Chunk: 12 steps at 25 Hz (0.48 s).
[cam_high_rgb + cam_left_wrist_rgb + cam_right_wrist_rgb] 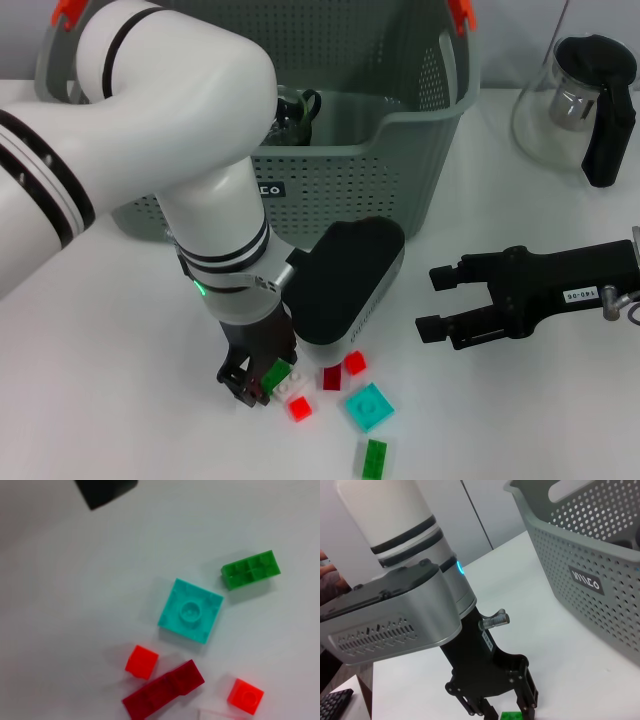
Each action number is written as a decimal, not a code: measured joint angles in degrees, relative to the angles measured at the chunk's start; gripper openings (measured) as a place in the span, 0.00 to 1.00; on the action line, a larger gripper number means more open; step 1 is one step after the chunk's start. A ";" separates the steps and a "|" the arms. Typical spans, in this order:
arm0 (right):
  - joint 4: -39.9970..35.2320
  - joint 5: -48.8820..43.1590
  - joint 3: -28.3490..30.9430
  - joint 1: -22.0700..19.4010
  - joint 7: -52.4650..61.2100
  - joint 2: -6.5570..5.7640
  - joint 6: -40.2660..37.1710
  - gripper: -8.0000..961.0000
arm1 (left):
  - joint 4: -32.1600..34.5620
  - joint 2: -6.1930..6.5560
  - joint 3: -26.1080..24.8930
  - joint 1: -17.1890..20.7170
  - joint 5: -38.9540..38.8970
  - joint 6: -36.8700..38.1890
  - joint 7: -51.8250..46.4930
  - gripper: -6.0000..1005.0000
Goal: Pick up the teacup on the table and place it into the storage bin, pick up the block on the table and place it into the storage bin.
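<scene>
My left gripper [257, 383] is down on the white desk [120, 400], black fingers [238, 385] closing round a small green studded plastic block [275, 376] among scattered bricks. It looks light, rigid and slick, so I'd pinch its flat sides. The grey-green perforated storage bin [330, 190] stands just behind. My right gripper [432, 300] hovers nearby, fingers apart.

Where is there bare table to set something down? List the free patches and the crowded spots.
Free: the near-left table, left of the left gripper; the strip between the right gripper and the glass teapot. Crowded: the blocks around the teal block, and the gap between the left arm and the storage bin.
</scene>
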 joint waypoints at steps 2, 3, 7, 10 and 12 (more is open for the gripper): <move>0.00 0.00 0.01 0.01 0.00 0.00 0.00 0.98 | -0.09 0.00 -0.11 0.00 0.08 -0.29 -0.06 0.52; 0.00 0.00 0.02 0.01 -0.02 0.00 0.00 0.98 | -0.11 0.00 -0.15 0.00 0.11 -0.37 -0.11 0.52; 0.00 0.00 0.02 0.01 -0.07 0.00 -0.01 0.98 | -0.31 0.00 -0.19 -0.03 0.18 -0.38 -0.20 0.47; 0.00 0.01 0.02 0.01 -0.13 0.00 -0.01 0.98 | -0.44 0.01 -0.13 -0.23 0.17 -0.07 -0.78 0.41; 0.00 0.01 0.02 -0.04 -0.15 0.00 -0.01 0.98 | -0.41 0.03 -0.19 -0.27 0.12 0.20 -0.91 0.41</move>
